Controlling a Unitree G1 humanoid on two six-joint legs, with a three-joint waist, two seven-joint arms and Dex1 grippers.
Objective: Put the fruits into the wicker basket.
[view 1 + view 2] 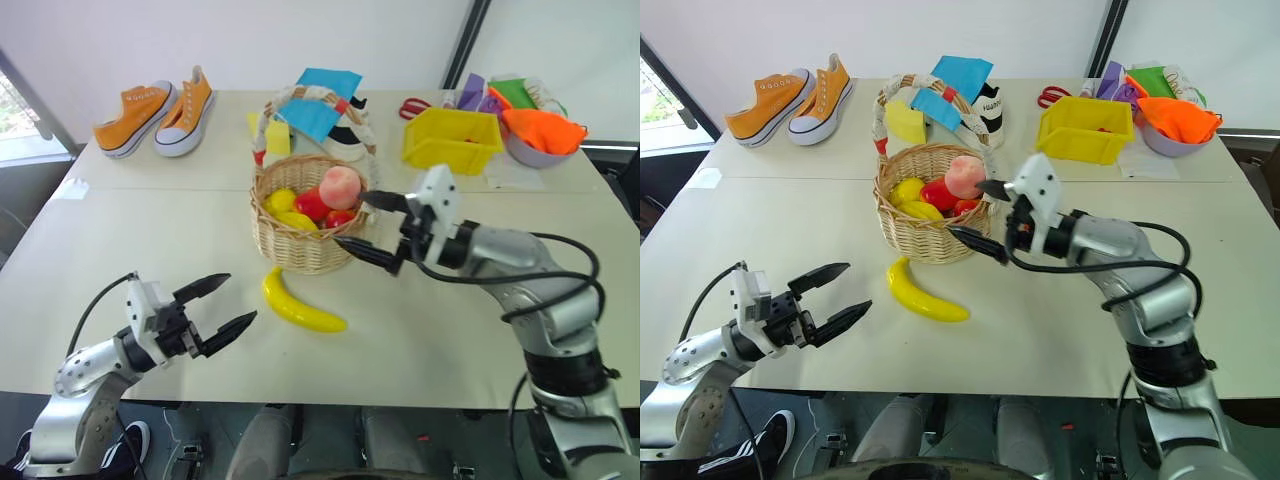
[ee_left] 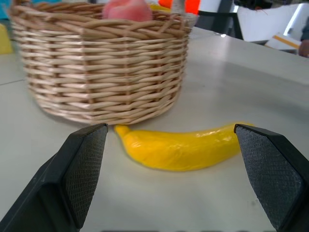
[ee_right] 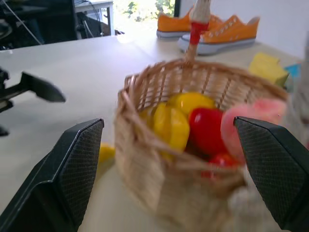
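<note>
One banana (image 1: 302, 304), glossy yellow and curved, flat on the table (image 1: 150, 240) just in front of one wicker basket (image 1: 300, 245). One pinkish peach (image 1: 341, 186) atop smaller red and yellow fruits (image 1: 300, 208) inside. Left gripper (image 1: 226, 305) jaws wide apart, empty, facing banana. Right gripper (image 1: 367, 222) jaws apart, empty, beside basket rim.

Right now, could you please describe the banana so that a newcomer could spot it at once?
Find the wicker basket in the middle of the table. The banana lies on the tabletop just in front of it, outside the rim. It is long, curved and glossy yellow, unlike the small round fruits piled inside the basket.
</note>
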